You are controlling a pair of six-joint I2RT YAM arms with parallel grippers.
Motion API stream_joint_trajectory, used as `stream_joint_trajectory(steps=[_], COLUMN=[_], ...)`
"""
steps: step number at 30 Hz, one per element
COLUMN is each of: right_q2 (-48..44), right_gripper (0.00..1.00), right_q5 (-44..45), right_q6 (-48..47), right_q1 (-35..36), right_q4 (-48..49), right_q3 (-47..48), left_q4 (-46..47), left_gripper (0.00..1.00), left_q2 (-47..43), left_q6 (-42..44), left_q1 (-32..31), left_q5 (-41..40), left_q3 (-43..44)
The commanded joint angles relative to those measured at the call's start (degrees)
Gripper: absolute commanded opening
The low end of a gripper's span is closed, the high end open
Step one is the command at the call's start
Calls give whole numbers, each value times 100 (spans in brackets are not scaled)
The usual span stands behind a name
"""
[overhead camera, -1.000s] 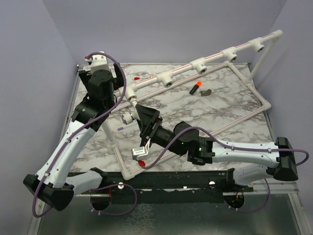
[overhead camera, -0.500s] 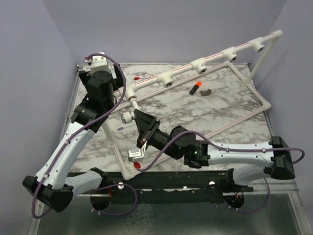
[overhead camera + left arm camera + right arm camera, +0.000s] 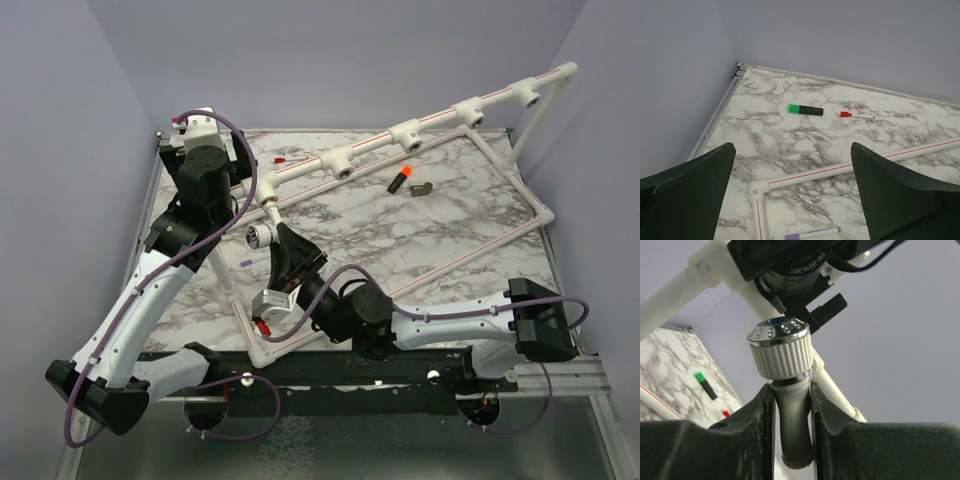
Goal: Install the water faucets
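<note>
At the table's (image 3: 470, 215) 9 o'clock side: faucet (image 3: 780, 354) gripped by the right gripper (image 3: 792, 390).
Right jaws pinch the faucet's grey neck, its knob above the fingers (image 3: 747, 435), just at 7 o'clock of the pipe's (image 3: 372, 147) left-end socket (image 3: 268, 207); whether they touch, I cannot tell. Left gripper (image 3: 792, 150) hangs over the far-left corner, jaws spread wide, a green marker (image 3: 805, 109) on the marble beyond.

- The pipe frame (image 3: 520, 181) is lying on the worktop (image 3: 400, 230), its rail (image 3: 378, 148) crossing toward the upper right.
- The faucet (image 3: 257, 236) is sitting left of centre, in the right gripper (image 3: 792, 402), just below the rail.
- A short stick (image 3: 401, 180) and a metal part (image 3: 422, 188) are lying side by side inside the frame.
- In the left wrist view, a thick marker (image 3: 805, 109) is lying left of a thin marker (image 3: 856, 115).
</note>
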Motion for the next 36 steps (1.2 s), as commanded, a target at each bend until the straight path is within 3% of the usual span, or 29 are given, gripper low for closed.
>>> stream_joint_trajectory(steps=[1, 14, 19, 26, 32, 36], right_q2=[444, 488, 414, 287, 54, -147], right_gripper=[1, 0, 0, 1, 0, 0], right_q5=[883, 2431, 3038, 3890, 4033, 3851], right_q6=[1912, 5055, 6360, 8803, 10971, 12685], right_q1=[72, 77, 74, 73, 73, 41], right_q4=[1951, 2609, 2371, 625, -781, -2234], right_q3=[89, 404, 501, 845, 817, 900], left_q4=[-468, -450, -450, -415, -412, -415], left_gripper=[99, 99, 99, 99, 99, 99], left_q2=[-55, -117, -100, -80, -84, -71], left_q6=[110, 156, 179, 167, 147, 162], left_q1=[-138, -239, -331, -400, -451, -503], left_q5=[45, -65, -118, -136, -120, -123], left_q3=[-183, -189, -152, -174, -165, -142])
